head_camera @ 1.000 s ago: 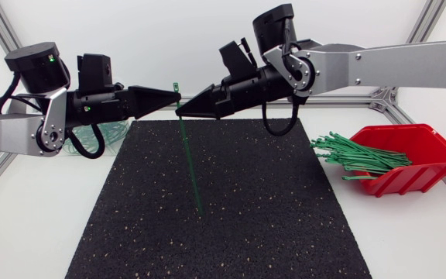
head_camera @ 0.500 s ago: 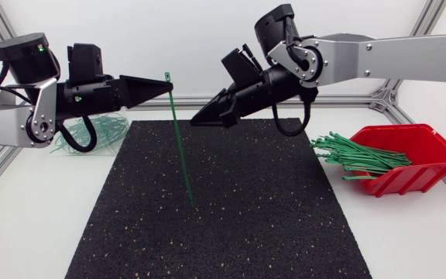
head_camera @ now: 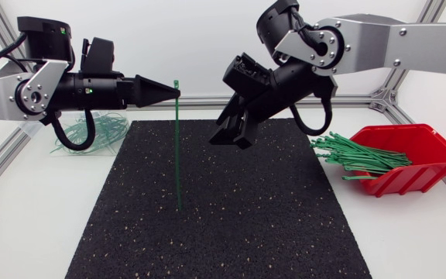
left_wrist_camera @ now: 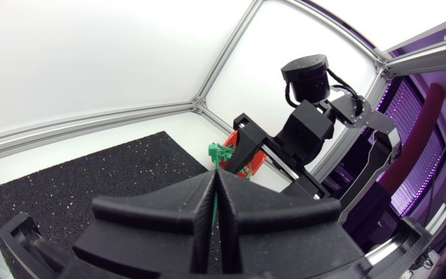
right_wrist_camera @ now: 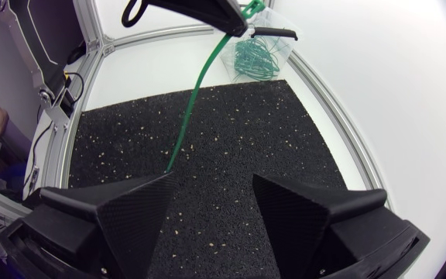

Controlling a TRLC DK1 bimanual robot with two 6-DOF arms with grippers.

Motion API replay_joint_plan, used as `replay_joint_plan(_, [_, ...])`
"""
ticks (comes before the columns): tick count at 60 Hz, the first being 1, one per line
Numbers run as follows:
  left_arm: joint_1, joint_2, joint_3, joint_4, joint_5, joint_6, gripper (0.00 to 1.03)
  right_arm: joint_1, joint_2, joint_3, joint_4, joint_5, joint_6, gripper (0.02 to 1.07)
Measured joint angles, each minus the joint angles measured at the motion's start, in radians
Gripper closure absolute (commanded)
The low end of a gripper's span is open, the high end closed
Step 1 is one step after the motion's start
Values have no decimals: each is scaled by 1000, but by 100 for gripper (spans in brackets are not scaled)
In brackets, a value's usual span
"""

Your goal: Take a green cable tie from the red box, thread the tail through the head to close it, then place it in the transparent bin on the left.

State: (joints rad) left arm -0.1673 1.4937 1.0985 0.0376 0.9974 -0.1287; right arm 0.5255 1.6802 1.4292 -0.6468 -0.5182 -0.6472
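Note:
My left gripper [head_camera: 176,91] is shut on a green cable tie [head_camera: 177,155] just under its head, above the mat's far left part. The tie hangs straight down, its tail tip near the black mat [head_camera: 231,225]; it forms no loop. My right gripper [head_camera: 231,141] is open a short way right of the tie, touching nothing. In the right wrist view the tie [right_wrist_camera: 188,116] hangs ahead of the open gripper [right_wrist_camera: 215,205]. The red box [head_camera: 413,159] at the right holds a bundle of green ties [head_camera: 358,155]. The transparent bin [head_camera: 91,133] sits at the far left.
The bin [right_wrist_camera: 258,54] holds several looped green ties. The aluminium frame rail [head_camera: 207,101] runs along the table's far edge. In the left wrist view my right arm [left_wrist_camera: 308,116] stands ahead of the shut fingers [left_wrist_camera: 196,213], with the red box [left_wrist_camera: 255,159] behind it.
My right gripper has let go of the tie, opened and swung away to the right and down. The left gripper keeps the tie, which now hangs plumb instead of slanting.

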Motion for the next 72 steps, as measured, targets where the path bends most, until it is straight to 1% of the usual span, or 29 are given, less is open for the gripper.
replay_joint_plan(9, [-6,0,77,-96,-13,25,100,30,-1,2,-91,92,-16,18])
replay_joint_plan(10, [-6,1,86,-101,-12,26,100,33,-1,2,-98,101,-18,18])
replay_joint_plan(11, [-6,2,94,-109,-12,26,100,37,0,2,-103,109,-21,15])
replay_joint_plan(17, [-4,14,141,-132,-12,26,100,64,0,2,-108,195,-35,8])
replay_joint_plan(25, [-3,46,173,-167,-12,29,100,96,0,2,-104,284,-46,7])
replay_joint_plan(34, [-3,77,187,-208,-12,29,100,112,0,-11,-26,400,-65,6])
replay_joint_plan(44, [-3,94,226,-269,-12,49,100,159,-13,-96,95,558,-121,6])
replay_joint_plan(52, [-3,121,262,-322,-12,92,100,180,-12,-124,106,587,-183,6])
replay_joint_plan(55, [-3,135,273,-340,-11,113,100,179,-12,-124,128,602,-205,6])
replay_joint_plan(59, [-3,157,283,-358,-7,136,100,175,-10,-124,175,631,-240,6])
replay_joint_plan(64, [-3,191,296,-364,19,160,100,177,-1,-124,234,666,-283,7])
replay_joint_plan(72, [-3,237,322,-386,38,190,100,212,19,-144,339,726,-358,7])
